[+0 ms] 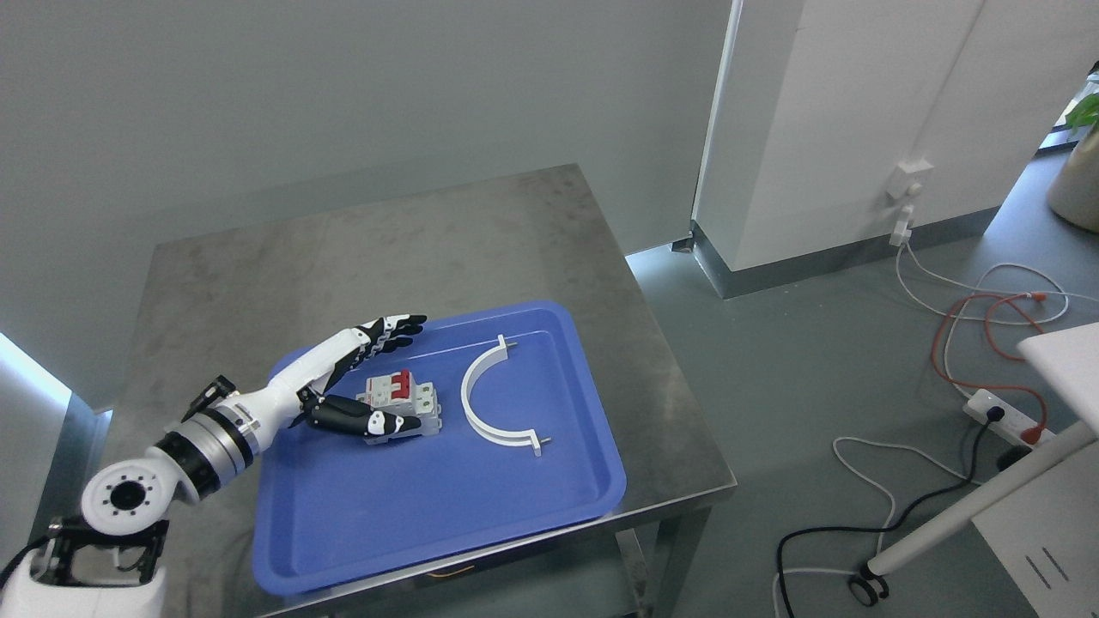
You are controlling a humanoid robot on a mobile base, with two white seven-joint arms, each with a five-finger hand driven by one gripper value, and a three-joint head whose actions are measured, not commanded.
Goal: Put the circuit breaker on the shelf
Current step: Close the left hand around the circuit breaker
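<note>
Flanking the circuit breaker (401, 405) with spread fingers (391, 329), ungrasped, white arc (482, 396) beside it.

— Where is the circuit breaker (402, 403)?
— Lying in the blue tray (361, 524), left of its middle.
— What does it look like?
— Grey-white block, red switch levers on top, facing up, slightly skewed to the tray's edges.

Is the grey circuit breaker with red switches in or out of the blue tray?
In: grey circuit breaker lies on blue tray floor.
</note>
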